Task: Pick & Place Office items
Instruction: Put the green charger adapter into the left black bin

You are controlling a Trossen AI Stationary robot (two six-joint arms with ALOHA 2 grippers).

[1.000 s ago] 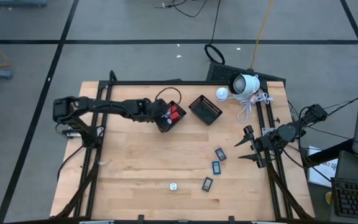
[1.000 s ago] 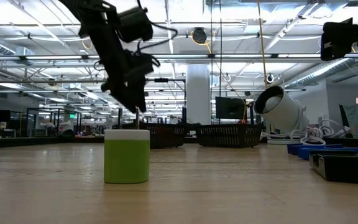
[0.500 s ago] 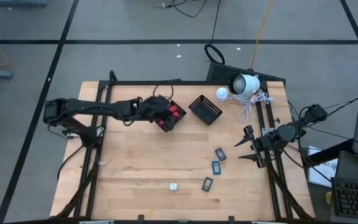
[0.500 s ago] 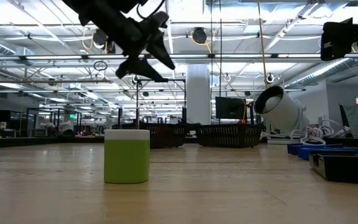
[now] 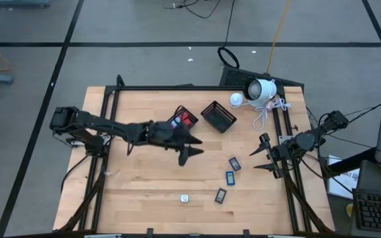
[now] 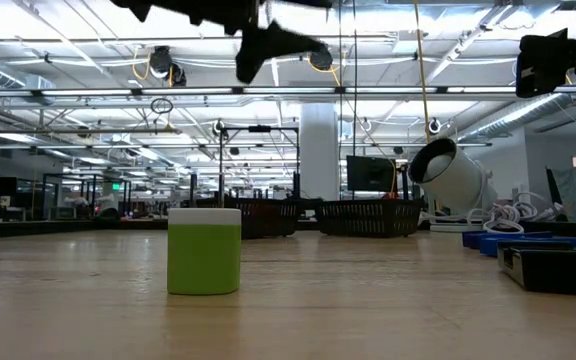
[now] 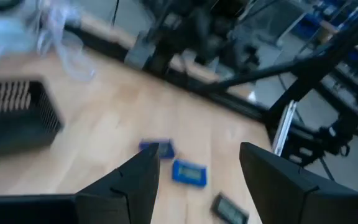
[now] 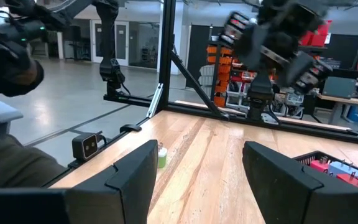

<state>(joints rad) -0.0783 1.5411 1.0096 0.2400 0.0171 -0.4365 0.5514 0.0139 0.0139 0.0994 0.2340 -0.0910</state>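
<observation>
The surface (image 5: 137,185) is a pale wooden top inside a dark frame, in a large open workroom with overhead lighting. Two black mesh baskets stand toward the far edge: one basket (image 5: 184,119) holding red blocks (image 5: 188,119) and a pale blue piece, and a second basket (image 5: 218,116) just beside it.

The left gripper (image 5: 192,146) hangs above the middle of the surface, between the baskets and the loose items. Its jaws stand apart and empty; the left wrist view shows nothing between them. They point toward three dark blue-faced rectangles (image 5: 229,177), which lie near one another on the right half. This placement suggests the arm is lining up for the next pick.

A small white-topped green piece (image 5: 184,198) sits apart near the front edge, well clear of the rectangles.

The right gripper (image 5: 264,155) waits at the right edge of the frame, jaws apart and holding nothing, clear of the working area.
</observation>
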